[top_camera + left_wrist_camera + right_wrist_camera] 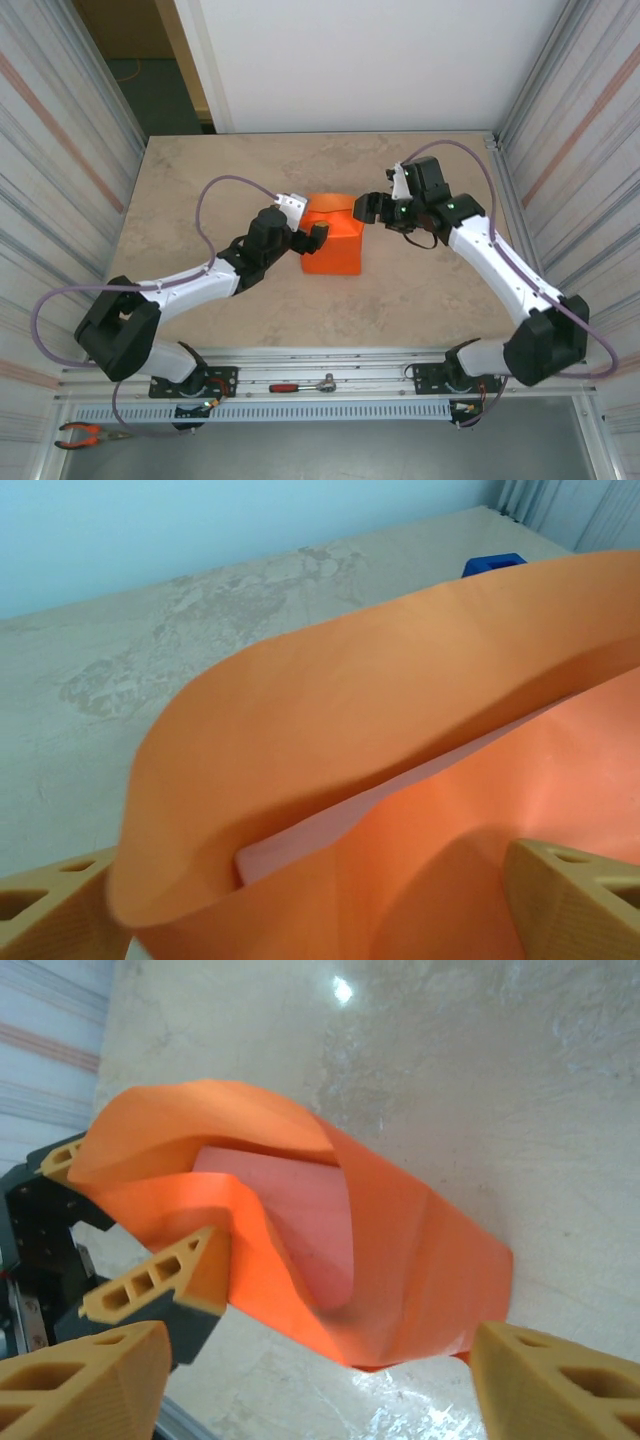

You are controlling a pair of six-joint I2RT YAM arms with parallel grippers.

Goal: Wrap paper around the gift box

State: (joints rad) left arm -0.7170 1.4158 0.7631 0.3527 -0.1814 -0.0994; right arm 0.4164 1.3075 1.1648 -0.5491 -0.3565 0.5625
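**Top view.** We see the thin bright orange sheet of paper point(335, 250) humped into a blocky shape about mid worktop point(200, 180), a beige stone-look slab. The left gripper point(305, 221) is at the paper's left side with its fingers spread, and one dark finger lies on the paper's upper left face. The right gripper point(368, 208) is just beside the paper's far right corner with its fingers apart, and we see nothing in it. A red-handled ratchet tool point(300, 386) lies on the metal rail by the arm bases. Orange-handled pliers point(85, 435) lie at lower left.

**Left wrist.** The paper point(380, 700) curls up in one big fold, close to the lens. A sliver of the pale pink flat gift box point(320, 830) shows under that fold. The left gripper point(310, 920) has its tan ribbed fingers point(50, 905) in the two lower corners, wide apart, with the paper and the box end between them. The fold droops over the left-hand finger, and we see a gap between that finger and the box, so nothing is pinched. A small blue object point(492, 564) peeks over the paper's top edge, well back on the worktop point(150, 660).

**Right wrist.** The gift box point(310, 1220) sits inside the paper point(430, 1260), which laps loosely over and under it. The right gripper point(320, 1385) is spread wide at the bottom corners, with nothing held. The paper's near corner is close to its right-hand finger, and we cannot tell if they touch. The left gripper point(115, 1215) straddles the paper's other end.
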